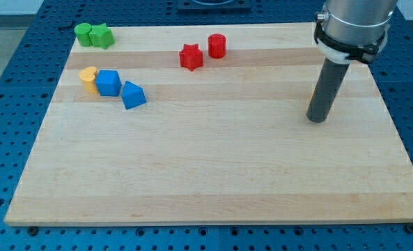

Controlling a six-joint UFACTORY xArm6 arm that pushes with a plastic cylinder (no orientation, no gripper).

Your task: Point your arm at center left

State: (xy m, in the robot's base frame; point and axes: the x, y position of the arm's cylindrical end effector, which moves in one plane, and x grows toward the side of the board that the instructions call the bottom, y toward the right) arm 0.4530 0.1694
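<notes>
My tip (pixel 317 119) rests on the wooden board (pixel 213 174) at the view's right, about mid height, far from most blocks. A sliver of an orange block (pixel 310 98) shows just behind the rod's left edge, mostly hidden. At the view's left sit a yellow block (pixel 88 78), a blue cube (pixel 108 83) and a blue triangular block (pixel 133 95) in a close row. A red star block (pixel 190 57) and a red cylinder (pixel 216 46) stand at the top middle. A green cylinder (pixel 84 33) and a green star block (pixel 102 35) sit at the top left corner.
The board lies on a blue perforated table (pixel 11 104). The arm's grey body (pixel 352 24) hangs over the board's top right corner.
</notes>
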